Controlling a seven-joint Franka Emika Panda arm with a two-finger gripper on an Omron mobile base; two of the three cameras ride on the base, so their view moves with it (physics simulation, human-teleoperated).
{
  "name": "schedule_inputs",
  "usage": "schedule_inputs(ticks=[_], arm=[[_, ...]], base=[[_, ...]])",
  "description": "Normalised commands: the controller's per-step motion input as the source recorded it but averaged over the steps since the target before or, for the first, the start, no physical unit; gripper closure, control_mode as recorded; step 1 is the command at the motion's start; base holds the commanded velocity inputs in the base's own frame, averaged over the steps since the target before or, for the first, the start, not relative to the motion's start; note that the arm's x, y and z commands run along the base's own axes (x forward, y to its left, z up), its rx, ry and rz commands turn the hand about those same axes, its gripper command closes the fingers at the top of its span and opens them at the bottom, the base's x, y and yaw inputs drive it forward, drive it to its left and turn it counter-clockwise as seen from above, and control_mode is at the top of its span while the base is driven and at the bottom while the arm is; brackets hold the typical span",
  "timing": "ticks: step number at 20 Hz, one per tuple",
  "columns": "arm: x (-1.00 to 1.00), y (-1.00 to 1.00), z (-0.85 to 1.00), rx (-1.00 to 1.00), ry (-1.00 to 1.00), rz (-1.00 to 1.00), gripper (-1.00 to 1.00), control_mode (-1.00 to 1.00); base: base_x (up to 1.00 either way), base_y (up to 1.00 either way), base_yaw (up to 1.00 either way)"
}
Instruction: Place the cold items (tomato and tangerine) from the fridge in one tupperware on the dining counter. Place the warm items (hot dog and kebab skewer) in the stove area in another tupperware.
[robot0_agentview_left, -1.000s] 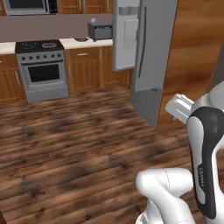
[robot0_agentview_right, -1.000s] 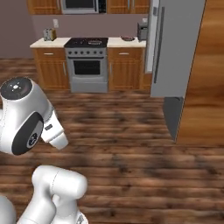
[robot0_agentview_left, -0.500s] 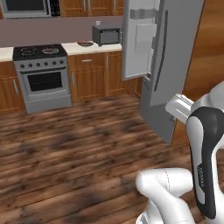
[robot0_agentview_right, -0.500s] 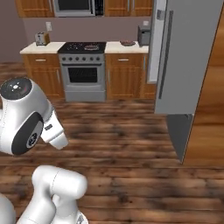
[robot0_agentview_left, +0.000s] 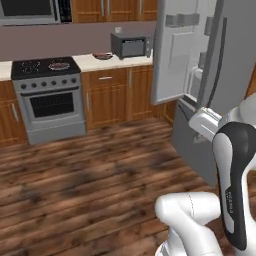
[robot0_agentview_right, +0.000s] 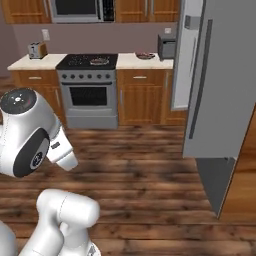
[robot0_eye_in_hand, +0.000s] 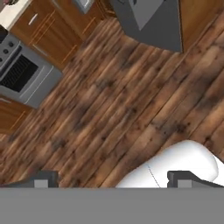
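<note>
My gripper (robot0_eye_in_hand: 115, 178) points down at the wooden floor, open, with nothing between its dark fingertips (robot0_eye_in_hand: 45, 179). The tall grey fridge (robot0_agentview_left: 231, 65) stands at the right with its upper door (robot0_agentview_left: 182, 47) swung open, showing pale bins; it rises at the right as the fridge (robot0_agentview_right: 220, 85) and lies along the top edge as the fridge (robot0_eye_in_hand: 151, 22). The stove area (robot0_agentview_left: 47, 95) with its silver range sits at the back left, seen again as the stove area (robot0_agentview_right: 92, 90). A small reddish thing (robot0_agentview_left: 59, 65) lies on the burner top, too small to name. Tomato, tangerine, hot dog, kebab skewer, tupperware and dining counter are out of view.
Brown cabinets (robot0_agentview_left: 120, 92) with pale tops flank the range. A toaster oven (robot0_agentview_left: 131, 46) and a small bowl (robot0_agentview_left: 102, 56) stand on the right top, a toaster (robot0_agentview_right: 35, 50) on the left. A microwave (robot0_agentview_right: 82, 9) hangs above. Open wooden floor (robot0_agentview_left: 90, 180) lies ahead.
The whole picture has shifted: the base has driven closer, so range, cabinets and fridge loom larger. The gripper stays open.
</note>
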Motion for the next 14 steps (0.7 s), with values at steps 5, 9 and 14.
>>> schedule_inputs(ticks=[5,9,14], arm=[[0.00,0.00,0.00,0.00,0.00,0.00,-1.00,1.00],[0.00,0.00,0.00,0.00,0.00,0.00,-1.00,1.00],[0.00,0.00,0.00,0.00,0.00,0.00,-1.00,1.00]], base=[[1.00,0.05,-0.09],[1.00,0.18,-0.44],[1.00,0.26,-0.72]])
